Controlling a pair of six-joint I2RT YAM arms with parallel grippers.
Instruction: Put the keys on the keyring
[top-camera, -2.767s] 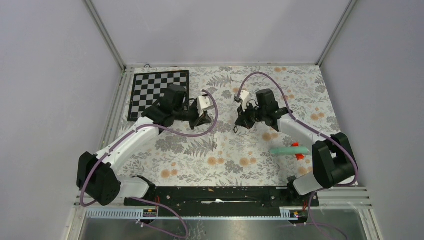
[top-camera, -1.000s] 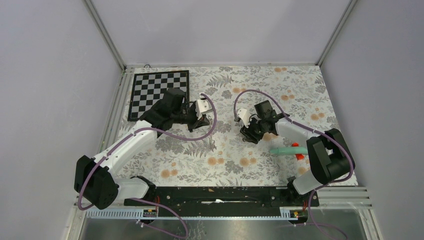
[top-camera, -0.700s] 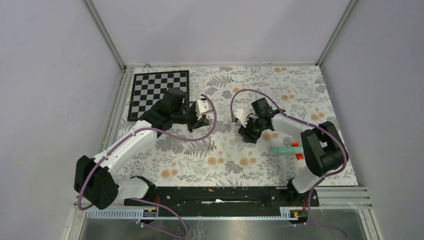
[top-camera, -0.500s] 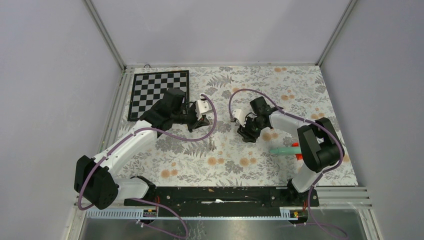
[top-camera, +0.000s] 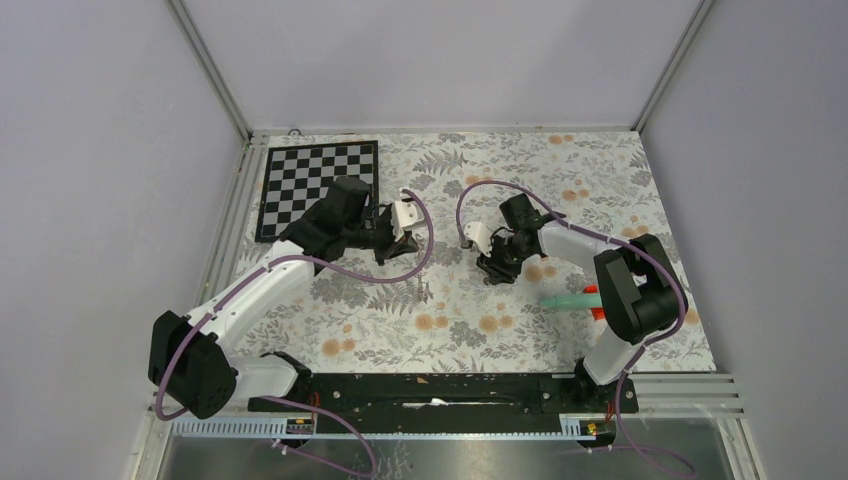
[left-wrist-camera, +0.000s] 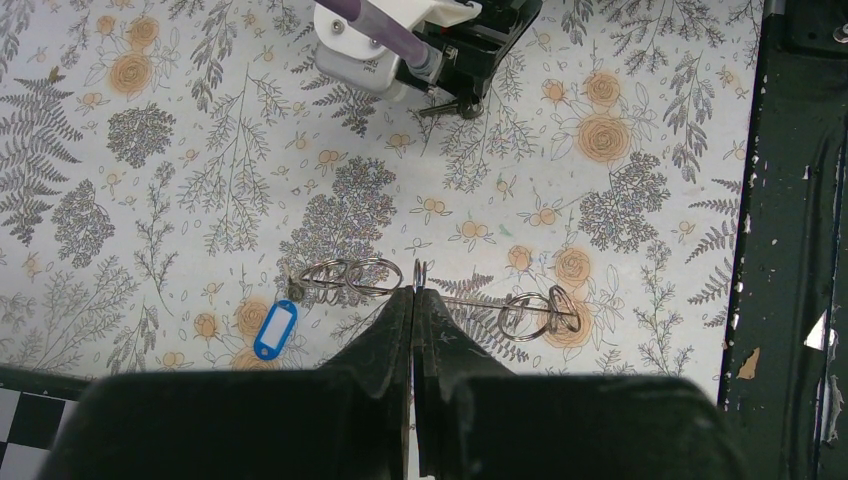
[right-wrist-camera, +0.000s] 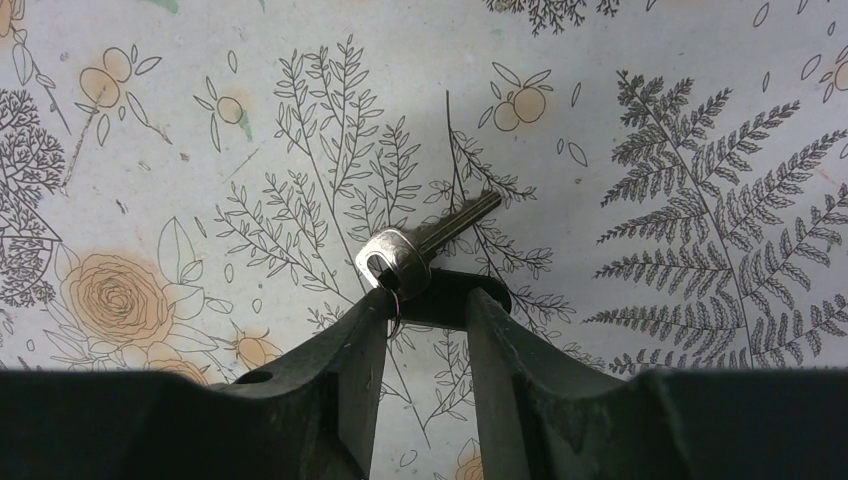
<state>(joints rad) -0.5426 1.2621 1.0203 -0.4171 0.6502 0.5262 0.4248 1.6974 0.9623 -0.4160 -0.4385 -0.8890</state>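
My left gripper (left-wrist-camera: 414, 292) (top-camera: 408, 240) is shut on the keyring (left-wrist-camera: 417, 272), a thin metal ring seen edge-on that pokes out of its tips. Beyond the tips a blue tag with a white centre (left-wrist-camera: 275, 328) sits by small wire rings (left-wrist-camera: 350, 275), and more rings (left-wrist-camera: 535, 312) lie to the right. I cannot tell whether these hang or lie on the cloth. My right gripper (right-wrist-camera: 427, 298) (top-camera: 490, 268) is low over the table with its jaws apart. Between its tips lies a silver key (right-wrist-camera: 400, 258) on a black tag (right-wrist-camera: 440, 298). The left finger touches the key's head.
A black-and-white chequered board (top-camera: 318, 185) lies at the back left. A teal stick (top-camera: 563, 300) with a red piece (top-camera: 600, 308) lies by the right arm. The right wrist (left-wrist-camera: 400, 40) shows beyond the left gripper. A black rail (top-camera: 430, 390) borders the near edge.
The right gripper has swung a little left and dropped toward the cloth over the black-tagged key, and its jaws have opened. The left arm has stayed still for the last second.
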